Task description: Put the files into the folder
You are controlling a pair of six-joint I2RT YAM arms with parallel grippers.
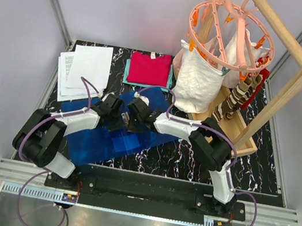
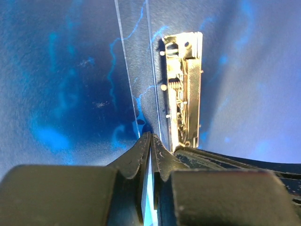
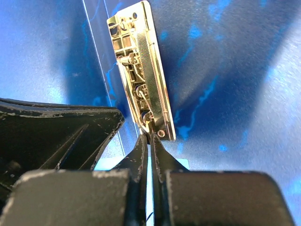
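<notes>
The left tool (image 2: 150, 139) pinches a thin sheet of the blue folder (image 2: 56, 94); the closed right tool (image 3: 149, 139) touches the metal clip (image 3: 141, 70) just ahead. Better lift slowly.

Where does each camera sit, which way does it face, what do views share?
Top external: above, behind the bases, looking down at both arms, translucent blue plastic folder, white printed sheets.
Left wrist: down past shut left gripper at folder's metal spine clip.
Right wrist: likewise, shut right gripper at clip's end.
Wrist views share clip.
</notes>
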